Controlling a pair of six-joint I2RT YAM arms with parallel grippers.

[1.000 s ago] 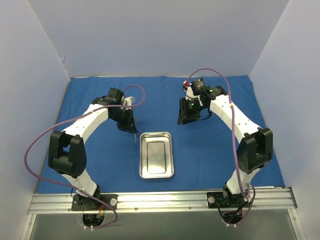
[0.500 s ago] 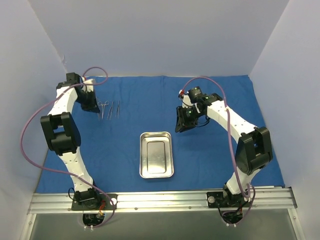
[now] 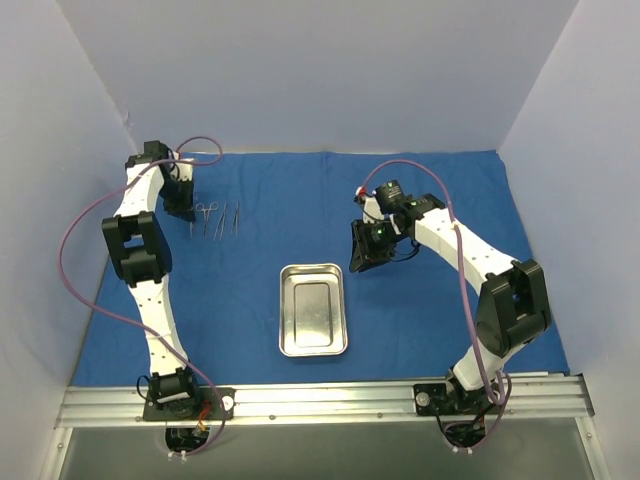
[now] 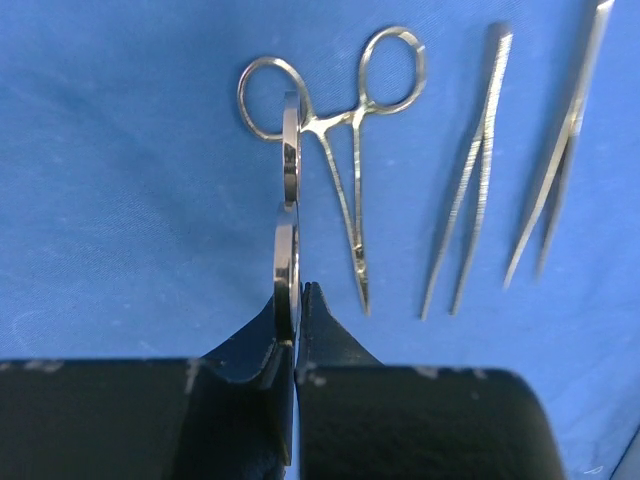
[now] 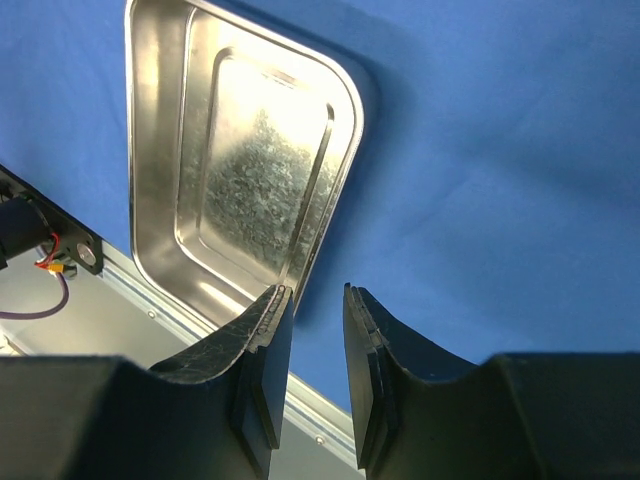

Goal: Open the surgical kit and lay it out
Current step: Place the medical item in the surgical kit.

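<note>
On the table the blue cloth [image 3: 420,300] lies spread flat, with the tray [image 3: 283,310] empty at its centre. Three instruments [image 4: 335,122] sit in a row at 10 o'clock. The left end effector [image 4: 297,300] is clamped on the fourth instrument [image 4: 287,250] beside them, seemingly the last to place, while the right end effector [image 5: 315,292], slightly apart and empty, hovers at the tray's 1 o'clock.

Lab test cell, plain walls [image 3: 300,70], aluminium rail [image 3: 330,398]
</note>
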